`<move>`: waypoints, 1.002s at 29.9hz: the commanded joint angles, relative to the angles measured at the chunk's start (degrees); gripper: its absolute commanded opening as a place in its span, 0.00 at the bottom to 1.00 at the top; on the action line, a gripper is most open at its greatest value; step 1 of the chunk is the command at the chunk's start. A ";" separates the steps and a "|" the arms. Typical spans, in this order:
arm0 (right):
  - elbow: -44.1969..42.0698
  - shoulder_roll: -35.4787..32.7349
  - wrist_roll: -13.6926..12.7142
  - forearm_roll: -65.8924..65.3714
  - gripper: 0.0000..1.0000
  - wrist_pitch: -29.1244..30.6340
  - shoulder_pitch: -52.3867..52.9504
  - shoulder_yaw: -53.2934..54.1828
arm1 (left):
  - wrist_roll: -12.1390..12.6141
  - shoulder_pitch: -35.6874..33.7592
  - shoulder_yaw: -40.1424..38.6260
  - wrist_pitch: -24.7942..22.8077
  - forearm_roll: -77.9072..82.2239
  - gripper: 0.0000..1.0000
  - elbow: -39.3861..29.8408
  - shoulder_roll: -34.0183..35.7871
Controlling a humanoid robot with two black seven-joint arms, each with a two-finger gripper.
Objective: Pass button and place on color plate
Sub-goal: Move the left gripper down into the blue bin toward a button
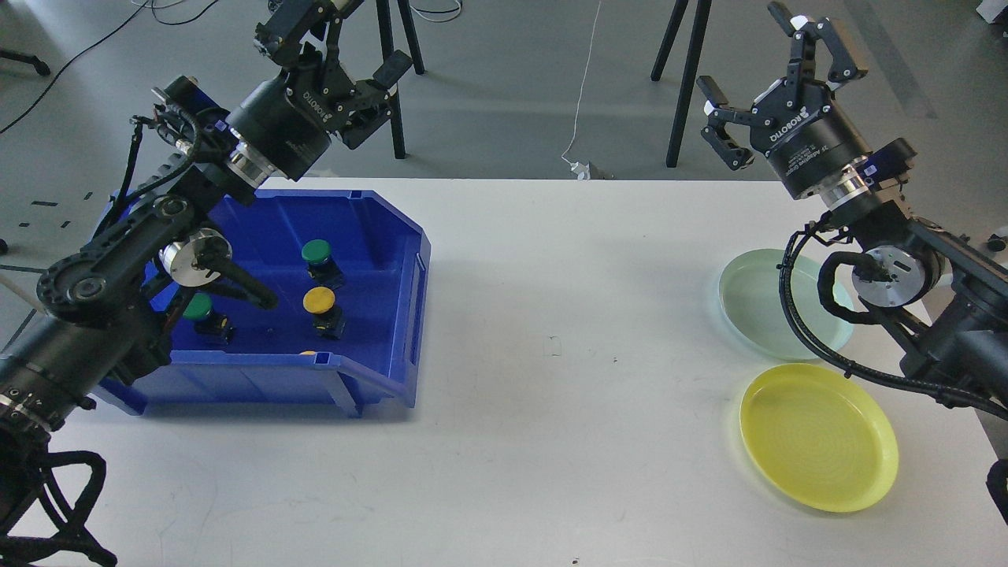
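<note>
A blue bin point(394, 331) stands at the table's left and holds push buttons: a green-capped one point(317, 256), a yellow-capped one point(320, 303) and another green one point(201, 311) partly behind my left arm. A sliver of yellow point(308, 353) peeks over the bin's front wall. My left gripper point(335, 47) hangs open and empty above the bin's back edge. On the right lie a pale green plate point(748, 303) and a yellow plate point(819, 437). My right gripper point(768, 67) is raised beyond the table's far edge, open and empty.
Black tripod legs point(685, 79) stand on the grey floor behind the table, with a white cable point(583, 102) running to a plug. The white table point(567, 346) lies between the bin and the plates. My right arm covers part of the green plate.
</note>
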 commanded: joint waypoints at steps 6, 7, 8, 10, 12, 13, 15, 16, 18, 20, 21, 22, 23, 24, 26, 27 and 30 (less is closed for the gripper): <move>-0.10 0.39 0.00 0.00 0.99 0.00 -0.23 0.36 | 0.00 0.04 -0.55 0.00 -3.06 1.00 0.25 -0.22; -0.19 0.39 0.00 0.00 0.99 0.00 -0.14 0.44 | 0.00 0.13 -0.47 0.00 -3.67 1.00 -0.45 -0.74; -0.19 0.39 0.00 -0.09 0.99 0.00 -0.14 0.36 | 0.00 0.13 0.23 0.00 -3.86 1.00 -1.58 -1.53; -0.19 0.39 0.00 0.00 0.99 0.00 -0.14 0.36 | 0.00 0.21 0.85 0.00 -3.77 1.00 -7.19 -1.89; -0.19 0.39 0.00 -0.09 0.99 0.00 -0.32 0.36 | 0.00 1.00 1.11 0.00 -1.85 1.00 -13.17 -0.49; -0.11 0.39 0.00 0.00 0.99 0.00 -0.49 0.36 | 0.00 1.35 1.20 0.00 0.25 1.00 -15.98 1.17; -0.10 0.31 0.00 0.00 0.99 0.00 -1.28 0.44 | 0.00 1.36 3.12 0.00 4.56 1.00 -20.30 5.56; -0.10 0.31 0.00 0.00 0.99 0.00 -1.55 0.44 | 0.00 1.18 5.83 0.00 6.15 1.00 -21.62 8.45; -0.10 0.22 0.00 0.00 0.99 0.00 -2.25 0.44 | 0.00 -0.83 10.76 0.00 8.09 1.00 -22.51 14.43; -0.19 0.22 0.00 0.00 0.99 0.00 -2.95 0.44 | 0.00 -5.47 16.20 0.00 9.76 1.00 -22.60 19.44; -0.19 0.22 0.00 0.00 0.99 0.00 -3.22 0.44 | 0.00 -8.11 19.62 0.00 11.51 1.00 -22.51 21.64; -0.19 0.22 0.00 0.00 0.99 0.00 -3.48 0.62 | 0.00 -11.09 23.31 0.00 13.79 1.00 -22.43 23.58; -0.19 0.22 0.00 0.00 0.99 0.00 -3.74 0.62 | 0.00 -13.99 26.48 0.00 16.25 1.00 -22.08 25.17; -0.19 0.22 0.00 -0.09 0.99 0.00 -4.01 0.62 | 0.00 -17.42 30.52 0.00 19.05 1.00 -21.73 26.49; -0.19 0.22 0.00 0.00 0.99 0.00 -4.36 0.71 | 0.00 -23.49 38.60 0.00 23.72 1.00 -19.54 27.38; -0.19 0.13 0.00 0.00 0.99 0.00 -4.45 0.71 | 0.00 -26.56 43.25 0.00 25.57 1.00 -17.52 27.20; -0.19 0.13 0.00 0.00 0.99 0.00 -4.89 0.71 | 0.00 -31.68 55.30 0.00 31.36 1.00 -12.95 25.63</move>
